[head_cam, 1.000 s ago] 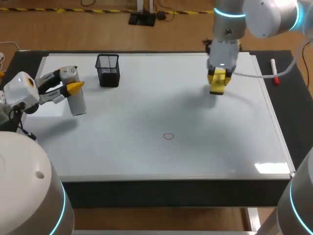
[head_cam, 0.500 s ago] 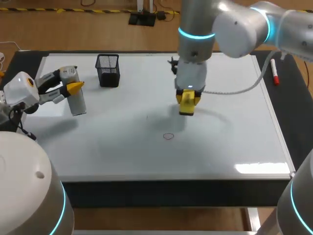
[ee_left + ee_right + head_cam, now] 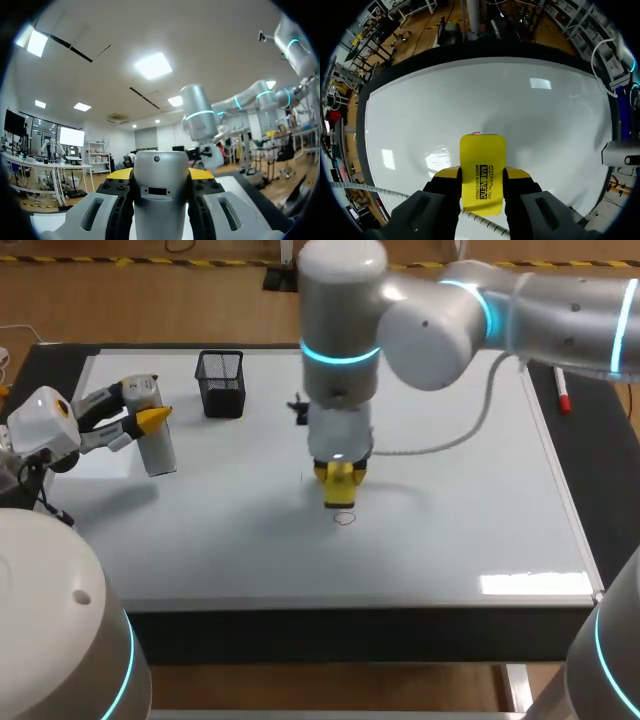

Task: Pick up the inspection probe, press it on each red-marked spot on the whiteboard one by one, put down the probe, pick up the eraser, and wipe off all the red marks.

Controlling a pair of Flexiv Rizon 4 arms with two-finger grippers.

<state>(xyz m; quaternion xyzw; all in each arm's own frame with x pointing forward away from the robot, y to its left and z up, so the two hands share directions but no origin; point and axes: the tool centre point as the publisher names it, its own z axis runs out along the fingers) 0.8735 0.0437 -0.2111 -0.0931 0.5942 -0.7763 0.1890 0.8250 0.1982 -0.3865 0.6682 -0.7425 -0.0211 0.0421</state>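
Note:
My right gripper (image 3: 339,480) hangs over the middle of the whiteboard (image 3: 460,510), shut on a yellow eraser (image 3: 340,488). A small red circle (image 3: 345,519) is drawn on the board just in front of the eraser. In the right wrist view the eraser (image 3: 482,172) sits clamped between the yellow tips of the gripper (image 3: 482,176), and a trace of the red mark (image 3: 475,133) peeks past its far edge. At the board's left, my left gripper (image 3: 148,420) is shut on the grey inspection probe (image 3: 155,440), held upright. The probe (image 3: 161,200) fills the space in the left gripper (image 3: 161,176).
A black mesh pen cup (image 3: 221,383) stands at the back left of the board. A red-capped marker (image 3: 562,388) lies on the dark table right of the board. My right arm's cable (image 3: 470,425) trails over the board behind the eraser.
My right arm has swung from the board's back right toward the middle with the eraser, ending just behind the red circle. The left arm and probe have not moved.

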